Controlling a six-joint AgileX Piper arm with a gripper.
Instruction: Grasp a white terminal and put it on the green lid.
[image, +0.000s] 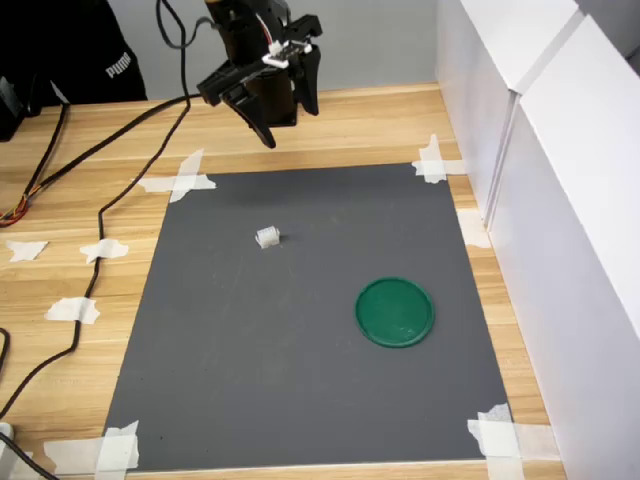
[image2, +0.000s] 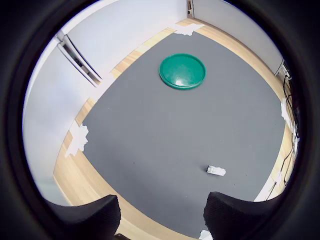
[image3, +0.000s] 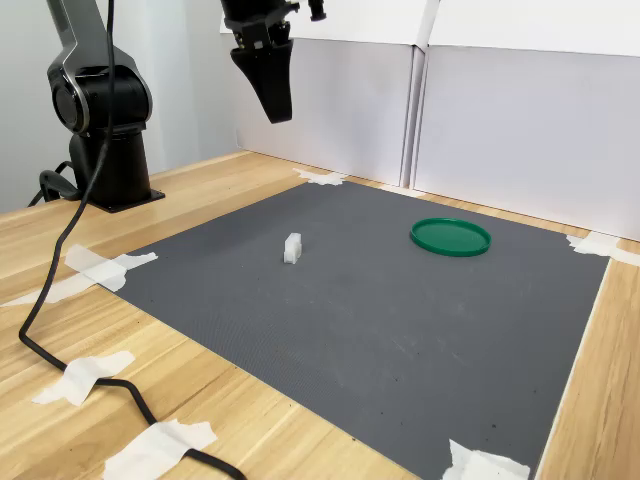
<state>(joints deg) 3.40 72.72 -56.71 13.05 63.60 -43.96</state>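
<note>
Wrist view: jaws parted, empty; ridged white terminal (image2: 216, 170) on textured grey mat (image2: 165, 135); round green lid (image2: 182, 71) apart.

"PUMA" on black garment (image: 75, 50), first exterior view's top-left.

The flat rectangular rubber mat (image: 300, 370) is dark grey with a fine woven-looking grain, plain all over. The flat round plastic lid (image: 395, 311) on it is deep green, glossy, with a pale sheen in the wrist view (image2: 182, 71). The tiny ridged plastic terminal (image: 267, 237) is whitish and faintly translucent. The wooden tabletop (image: 90, 200) is light honey-brown with long streaks of grain. The crumpled tape pieces (image: 180, 178) at the mat's corners are white. The robot arm's hand (image: 293, 98) is black, with a small white part higher up. The upright panels (image3: 520, 120) are plain white, and the trailing cable (image: 110, 205) is black.
</note>
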